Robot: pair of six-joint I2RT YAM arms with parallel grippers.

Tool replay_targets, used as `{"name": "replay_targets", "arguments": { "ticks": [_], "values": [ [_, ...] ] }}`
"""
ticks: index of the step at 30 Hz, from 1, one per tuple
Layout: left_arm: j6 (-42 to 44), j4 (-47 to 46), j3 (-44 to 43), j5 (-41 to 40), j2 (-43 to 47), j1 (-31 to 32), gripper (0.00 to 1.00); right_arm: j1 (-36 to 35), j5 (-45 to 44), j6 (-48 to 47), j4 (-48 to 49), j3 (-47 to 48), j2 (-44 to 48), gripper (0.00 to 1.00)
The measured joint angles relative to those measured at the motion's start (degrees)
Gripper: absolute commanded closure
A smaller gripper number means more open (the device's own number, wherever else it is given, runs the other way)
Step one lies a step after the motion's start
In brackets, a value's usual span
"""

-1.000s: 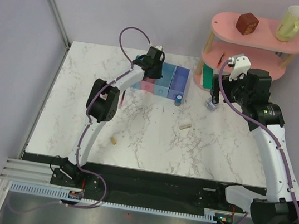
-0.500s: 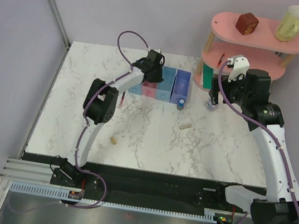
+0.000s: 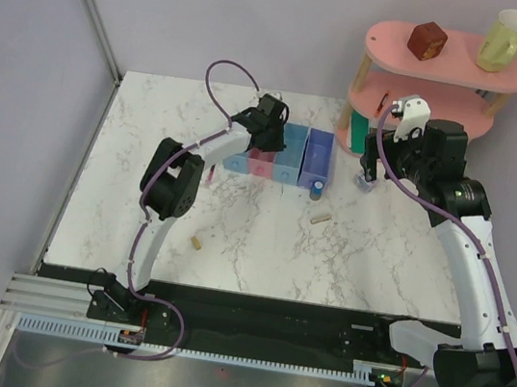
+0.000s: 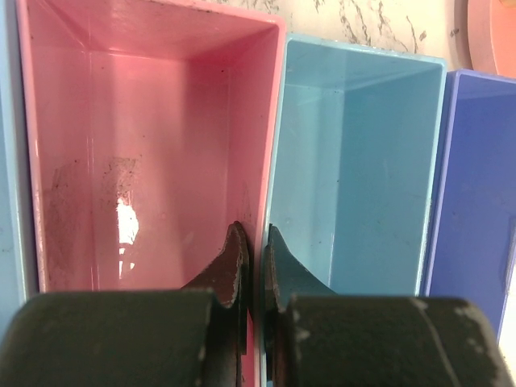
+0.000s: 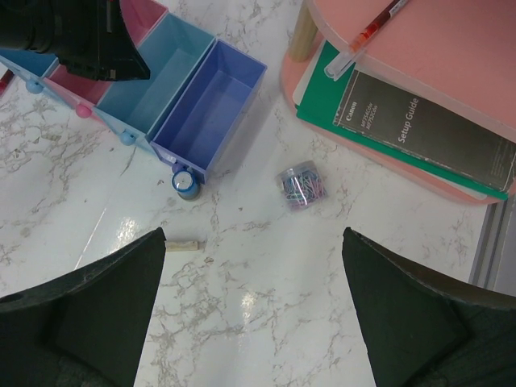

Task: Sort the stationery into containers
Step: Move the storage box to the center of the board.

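The left gripper (image 4: 251, 266) pinches the bins (image 4: 355, 161); the stationery lies outside them.
We see its fingers narrow, clamped on the wall shared by the pink bin and the light-blue one next to it; the bins we can see into are empty. One beige piece (image 3: 197, 241) lies well in front of the bins' left end. The blue cylinder (image 5: 186, 183) sits just beside the purple bin's near corner, a second beige piece (image 5: 182, 244) is near in front, and the clear tub (image 5: 298, 187) lies right of the bins. The right gripper (image 5: 253, 242) hovers wide open. We judge any shift of the bins should be slow, sparing the cylinder.
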State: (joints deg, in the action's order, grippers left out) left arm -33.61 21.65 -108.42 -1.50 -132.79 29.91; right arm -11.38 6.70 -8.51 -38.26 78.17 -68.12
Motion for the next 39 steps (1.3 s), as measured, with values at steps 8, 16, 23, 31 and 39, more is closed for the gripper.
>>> {"name": "replay_targets", "arguments": {
  "ticks": [8,16,23,31,39],
  "values": [
    [-0.98,0.96,-0.31,-1.01,0.28,0.5,0.98,-0.04,0.13,0.0,-0.09,0.0,0.15,0.02],
    [-3.23,6.43,-8.02,-1.29,-3.41,0.28,0.98,-0.22,0.42,0.2,-0.13,0.0,0.13,0.02],
    [-3.98,8.22,-10.91,-1.51,-4.9,0.02,0.81,-0.52,0.55,0.37,-0.13,0.0,0.13,0.02],
    [-3.43,9.55,-10.12,2.25,-7.15,-0.31,0.47,-0.7,0.57,0.48,-0.15,-0.02,0.13,0.02],
    [-1.6,10.8,-8.5,2.47,-5.33,-0.85,0.38,-1.42,2.4,1.03,0.15,-3.63,-1.51,0.02]
  ]
}}
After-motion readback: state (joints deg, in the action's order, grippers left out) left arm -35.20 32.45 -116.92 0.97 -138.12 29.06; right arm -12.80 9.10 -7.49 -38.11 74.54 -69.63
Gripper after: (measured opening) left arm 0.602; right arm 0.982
